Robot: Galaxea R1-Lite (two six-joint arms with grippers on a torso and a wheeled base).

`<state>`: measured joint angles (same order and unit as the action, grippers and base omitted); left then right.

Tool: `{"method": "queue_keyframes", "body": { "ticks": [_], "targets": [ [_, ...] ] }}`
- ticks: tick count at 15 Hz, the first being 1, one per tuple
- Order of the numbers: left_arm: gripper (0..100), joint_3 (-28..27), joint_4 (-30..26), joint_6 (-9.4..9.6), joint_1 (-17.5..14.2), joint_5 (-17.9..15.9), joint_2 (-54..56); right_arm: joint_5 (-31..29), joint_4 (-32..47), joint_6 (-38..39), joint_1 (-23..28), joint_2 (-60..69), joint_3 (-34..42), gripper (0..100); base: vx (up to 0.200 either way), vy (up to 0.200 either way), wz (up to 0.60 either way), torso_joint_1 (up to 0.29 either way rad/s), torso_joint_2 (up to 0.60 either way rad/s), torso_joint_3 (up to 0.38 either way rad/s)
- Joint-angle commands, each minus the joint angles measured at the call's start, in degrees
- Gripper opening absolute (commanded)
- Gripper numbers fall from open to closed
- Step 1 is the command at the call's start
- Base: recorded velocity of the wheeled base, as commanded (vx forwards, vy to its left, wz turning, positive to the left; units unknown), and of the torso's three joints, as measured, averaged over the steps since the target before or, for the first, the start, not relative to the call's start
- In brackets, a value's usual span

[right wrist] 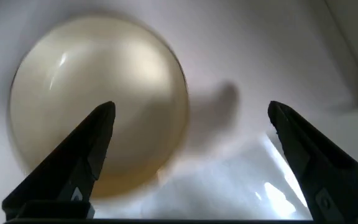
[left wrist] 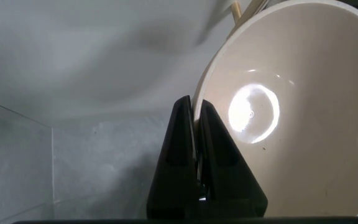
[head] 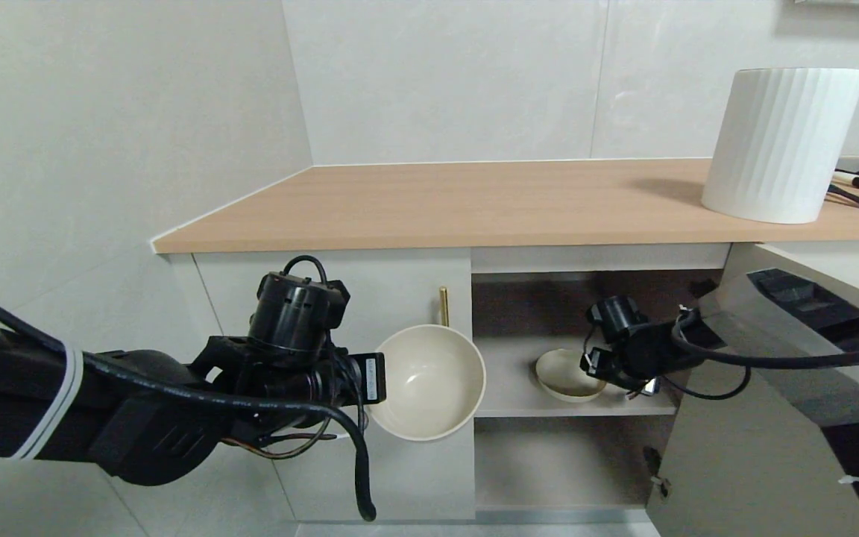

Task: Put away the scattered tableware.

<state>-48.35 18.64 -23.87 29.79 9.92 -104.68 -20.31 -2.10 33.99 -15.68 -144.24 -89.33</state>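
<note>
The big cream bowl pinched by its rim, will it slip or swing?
The bowl looks rigid, so it should keep its shape. Glossy and pinched only at the rim by the left gripper, it could pivot or slip. It may chip if knocked.

Free shelf (head: 510, 389) room beside small bowl (head: 565, 373)

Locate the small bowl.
In the head view, the small bowl rests on the open cabinet's shelf, right of centre, directly beside the open right gripper.
</note>
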Motion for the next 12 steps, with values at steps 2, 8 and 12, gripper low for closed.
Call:
{"method": "queue_keyframes", "body": {
  "ticks": [2,8,12],
  "targets": [
    [0,-1.8,-0.1,-0.04,1.3,3.9,-3.5,8.6,0.0,-3.7,-5.5,19.7,16.1,100,0.0,0.0,0.0,0.0,0.0,0.0],
    [0,-2.5,-0.4,0.05,6.0,6.0,-7.1,14.5,1.3,-8.7,-18.7,44.3,29.1,100,0.0,0.0,0.0,0.0,0.0,0.0],
    [0,-2.6,-1.1,0.05,7.8,7.2,-7.4,15.8,8.3,-8.9,-26.9,48.4,29.7,100,0.0,0.0,0.0,0.0,0.0,0.0]
  ]
}}
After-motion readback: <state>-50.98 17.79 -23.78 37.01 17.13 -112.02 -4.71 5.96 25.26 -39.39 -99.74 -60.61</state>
